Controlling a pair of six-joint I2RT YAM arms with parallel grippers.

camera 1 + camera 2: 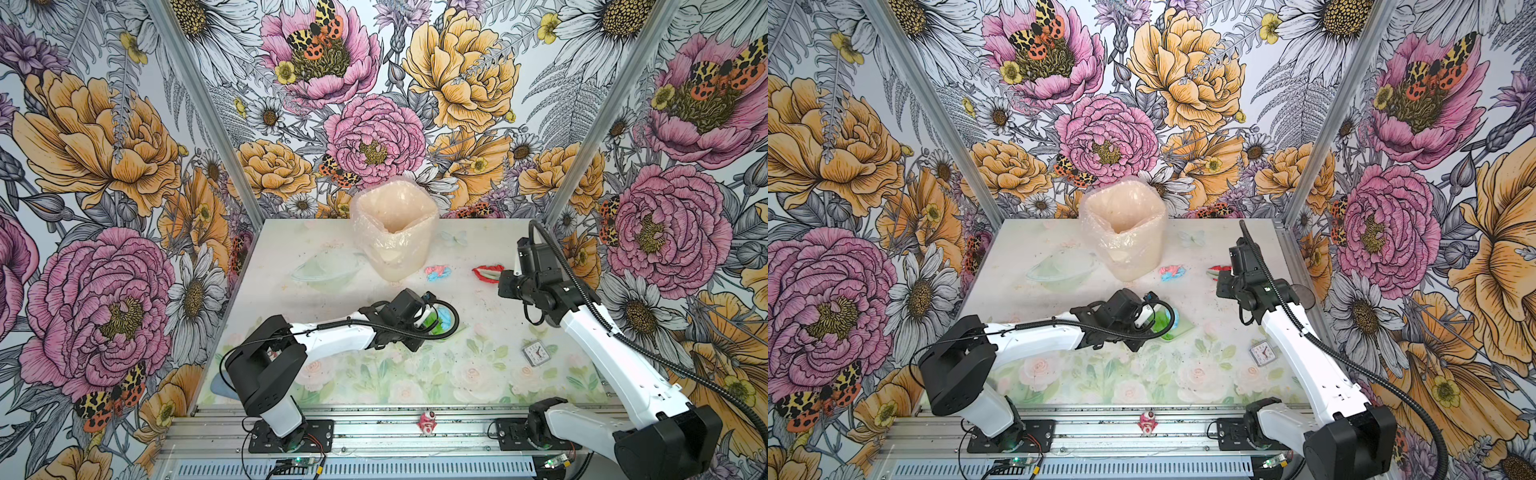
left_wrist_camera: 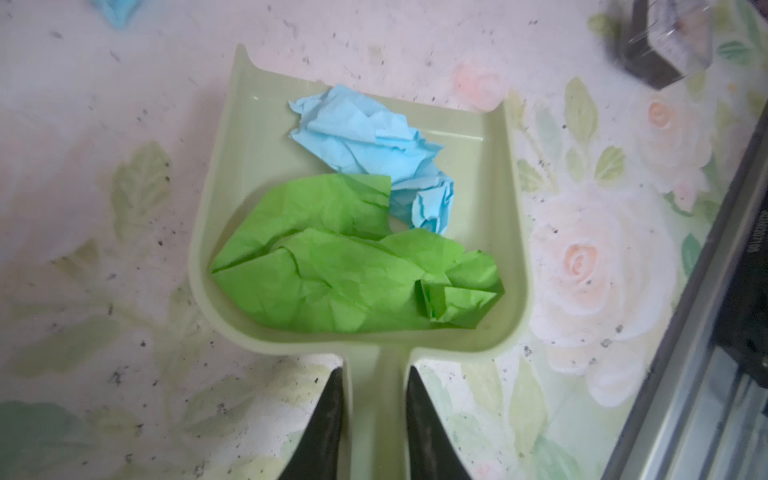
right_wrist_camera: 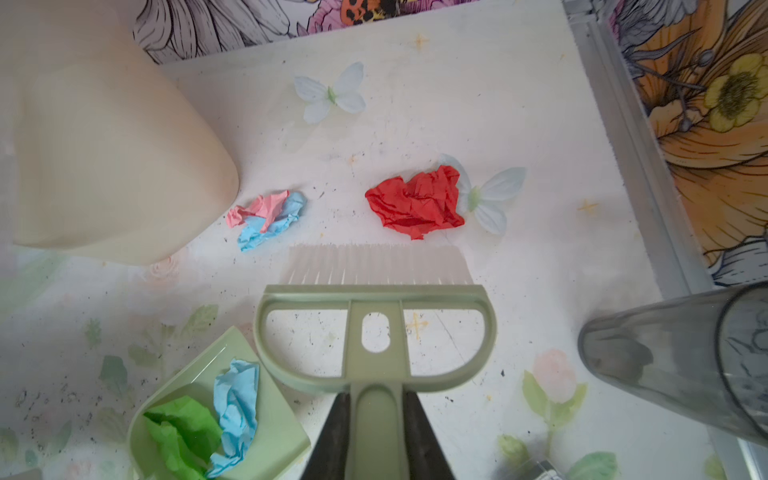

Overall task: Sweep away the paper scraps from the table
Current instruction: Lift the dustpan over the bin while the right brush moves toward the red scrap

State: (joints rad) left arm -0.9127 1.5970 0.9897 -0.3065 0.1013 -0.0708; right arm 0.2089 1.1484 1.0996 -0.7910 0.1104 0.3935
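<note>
1. Two end effectors are at work, both clamped: the left end effector [image 2: 376, 374] pinches the handle of a pale green dustpan [image 2: 232, 166]; the right end effector [image 3: 376, 399] pinches the stem of the matching brush [image 3: 376, 299]
2. Inside the dustpan lie a green scrap [image 2: 332, 274] and a light blue scrap [image 2: 365, 137], touching each other; whether the pan rests on the tabletop [image 3: 478, 104] or hangs just over it I cannot tell
3. Just beyond the bristles [image 3: 374, 264], apart from them, lies a red scrap [image 3: 417, 201]; the pink and blue scraps [image 3: 266, 218] touch one another near the foot of the cream bin [image 3: 104, 145]
4. All of them are crumpled paper, so probably very light, soft and springy; they should skid or tumble at a touch rather than resist, and a quick stroke may flick them away
5. No pinch grip seems needed; the bristles are best set behind the far side of the red scrap, then drawn low and gently towards the pan
6. The loaded pan likely wants keeping level; loose paper could slide out
</note>
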